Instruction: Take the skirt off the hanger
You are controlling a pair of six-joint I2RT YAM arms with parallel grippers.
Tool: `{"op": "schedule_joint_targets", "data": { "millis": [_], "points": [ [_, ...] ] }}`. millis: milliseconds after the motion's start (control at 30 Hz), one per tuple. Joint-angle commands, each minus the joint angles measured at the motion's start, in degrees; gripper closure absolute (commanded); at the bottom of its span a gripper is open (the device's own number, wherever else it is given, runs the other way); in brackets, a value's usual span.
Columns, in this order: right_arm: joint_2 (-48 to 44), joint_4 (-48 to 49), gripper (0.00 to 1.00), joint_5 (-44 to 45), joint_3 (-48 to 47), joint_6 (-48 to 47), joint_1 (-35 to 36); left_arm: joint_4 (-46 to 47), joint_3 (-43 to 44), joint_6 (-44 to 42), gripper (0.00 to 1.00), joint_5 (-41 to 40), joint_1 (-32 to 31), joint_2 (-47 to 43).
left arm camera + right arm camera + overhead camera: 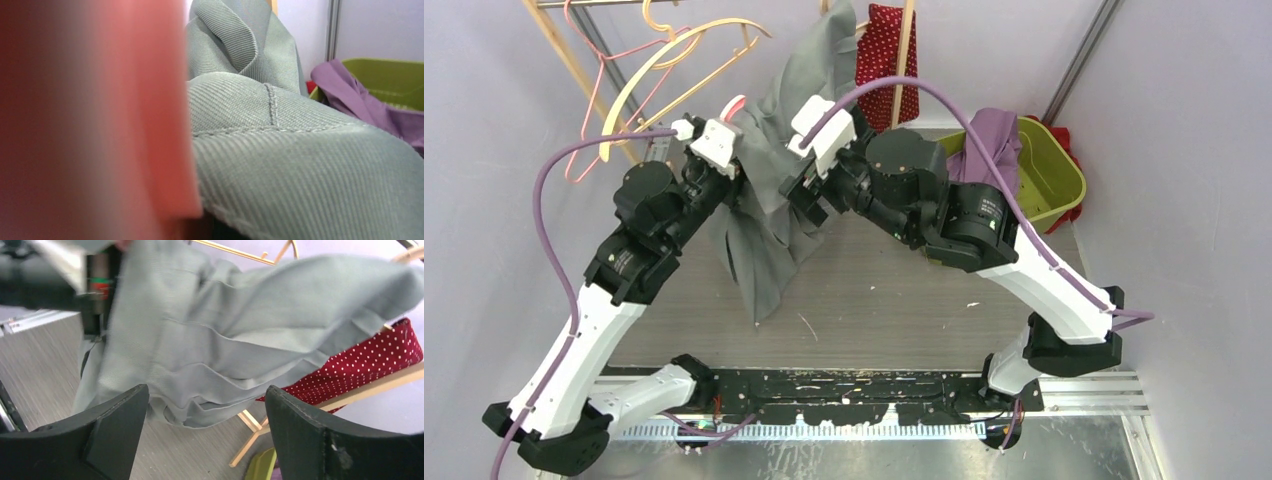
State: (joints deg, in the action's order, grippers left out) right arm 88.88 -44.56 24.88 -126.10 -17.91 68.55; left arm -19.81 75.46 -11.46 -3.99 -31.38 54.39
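Grey ribbed cloth fills most of what I see: the skirt [766,225] hangs over the middle of the table [884,300] toward its far edge, its top bunched high against the wooden rack [908,55] and its lower end trailing onto the tabletop. My left gripper [732,150] sits against the skirt's left edge and is clenched. Its wrist camera shows mostly stitched grey fabric and a blurred coral shape [100,120] right at the lens, so I cannot tell what it clamps. My right gripper [206,390] is released, fingers spread wide with nothing between them, and the skirt hangs just beyond the tips. At the far right corner sits a green bin [1066,178]. A purple garment [990,140] is draped over its far left rim and spills inside. The rest of the bin's interior looks bare from above, though the right arm hides part of it. A red polka-dot cloth [886,60] hangs on the rack behind the skirt, and several bare hangers [686,58] hang near the far left corner.
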Motion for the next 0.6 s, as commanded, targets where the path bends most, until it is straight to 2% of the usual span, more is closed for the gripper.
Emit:
{"op": "schedule_joint_targets", "data": {
  "millis": [0,67,133,233,567],
  "points": [
    [-0.4,-0.8,0.06,3.5,-0.6,-6.1,3.5,-7.0,10.9,-6.3,1.00,5.8,0.3,3.1],
    [-0.4,-1.6,0.05,6.4,-1.1,-8.6,3.6,-18.0,18.0,-10.7,1.00,12.2,0.3,5.6],
    [-1.2,-1.1,0.05,8.8,-0.4,-10.4,3.6,-23.1,20.3,-11.2,1.00,14.4,0.3,5.7],
    [-2.5,-1.0,0.05,10.9,1.5,-13.0,3.6,-25.9,19.5,-11.4,1.00,19.3,0.3,3.3],
    [-1.6,-4.9,0.06,11.4,0.0,-13.3,3.6,-33.3,16.0,-11.2,1.00,26.8,0.2,-1.4]
  ]
}}
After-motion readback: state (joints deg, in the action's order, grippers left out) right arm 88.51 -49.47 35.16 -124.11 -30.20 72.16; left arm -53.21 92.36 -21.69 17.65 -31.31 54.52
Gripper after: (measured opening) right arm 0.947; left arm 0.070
